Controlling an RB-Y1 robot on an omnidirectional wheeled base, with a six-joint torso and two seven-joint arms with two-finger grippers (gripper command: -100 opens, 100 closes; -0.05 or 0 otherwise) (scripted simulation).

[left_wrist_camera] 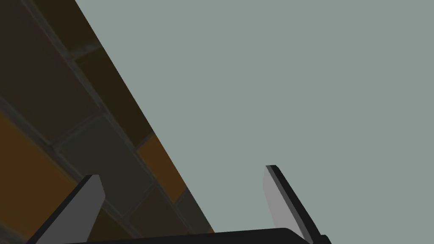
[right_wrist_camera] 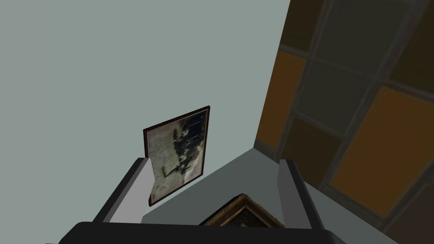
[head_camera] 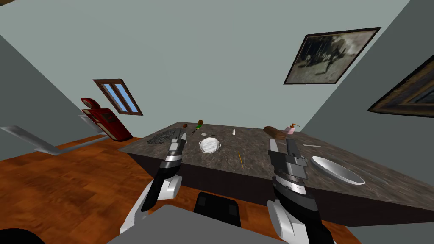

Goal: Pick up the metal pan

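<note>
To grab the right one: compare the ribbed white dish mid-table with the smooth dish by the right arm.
The ribbed dish has ridged walls and side handles; the smooth dish is plain, no handle visible. The ribbed dish looks smaller and deeper, the smooth dish broader and flatter. Both are pale, on the dark table.

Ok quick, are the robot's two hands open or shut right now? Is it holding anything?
Left gripper: open, holding nothing.
Right gripper: open, holding nothing.
</note>
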